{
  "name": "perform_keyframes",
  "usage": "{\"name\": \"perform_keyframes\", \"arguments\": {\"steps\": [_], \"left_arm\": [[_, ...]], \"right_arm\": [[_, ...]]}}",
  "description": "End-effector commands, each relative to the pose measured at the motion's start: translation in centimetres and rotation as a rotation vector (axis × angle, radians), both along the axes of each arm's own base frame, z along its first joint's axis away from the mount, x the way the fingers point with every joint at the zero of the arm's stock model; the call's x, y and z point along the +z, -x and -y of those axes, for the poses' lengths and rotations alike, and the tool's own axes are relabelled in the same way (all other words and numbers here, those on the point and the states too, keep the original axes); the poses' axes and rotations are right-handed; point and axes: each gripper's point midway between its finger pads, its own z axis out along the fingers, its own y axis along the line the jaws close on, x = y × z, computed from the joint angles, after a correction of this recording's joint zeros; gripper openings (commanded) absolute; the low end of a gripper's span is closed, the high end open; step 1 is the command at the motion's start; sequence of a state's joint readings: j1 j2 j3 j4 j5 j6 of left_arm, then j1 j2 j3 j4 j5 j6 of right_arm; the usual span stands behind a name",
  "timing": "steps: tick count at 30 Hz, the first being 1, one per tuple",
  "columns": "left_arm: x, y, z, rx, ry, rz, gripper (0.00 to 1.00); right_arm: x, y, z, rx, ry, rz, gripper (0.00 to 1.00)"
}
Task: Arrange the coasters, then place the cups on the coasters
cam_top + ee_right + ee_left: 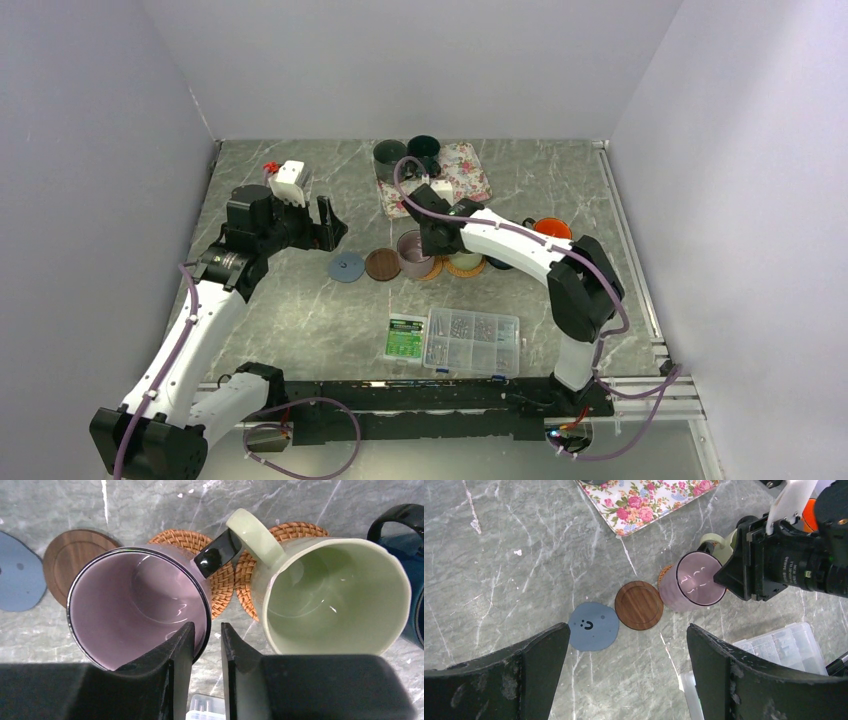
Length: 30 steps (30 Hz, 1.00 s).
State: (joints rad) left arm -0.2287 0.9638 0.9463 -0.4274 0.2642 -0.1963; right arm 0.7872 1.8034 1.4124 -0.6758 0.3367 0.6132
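A light blue coaster (346, 267), a dark brown coaster (381, 264) and two woven tan coasters (465, 266) lie in a row. The mauve cup (135, 610) is over the left woven coaster (220, 575). I cannot tell whether it rests there. My right gripper (207, 626) straddles its rim, one finger inside, with a gap showing at the outer finger. The pale green cup (330, 595) stands on the other woven coaster (300, 530). A navy cup (395, 535) and an orange cup (552, 228) are further right. My left gripper (628, 632) hangs wide open above bare table near the blue coaster (594, 626).
A floral tray (465, 175) lies at the back, with two dark cups (390, 155) at its far left end. A clear screw box (472, 340) and a green card (405, 337) lie near the front edge. Walls close in on three sides.
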Motion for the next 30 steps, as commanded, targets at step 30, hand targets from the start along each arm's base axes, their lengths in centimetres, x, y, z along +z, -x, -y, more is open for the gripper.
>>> {"name": "perform_keyframes", "arguments": {"steps": [30], "left_arm": [[1.0, -0.2, 0.1, -0.008, 0.007, 0.047, 0.93]], "right_arm": [[2.1, -1.2, 0.8, -0.155, 0.033, 0.086, 0.0]]}}
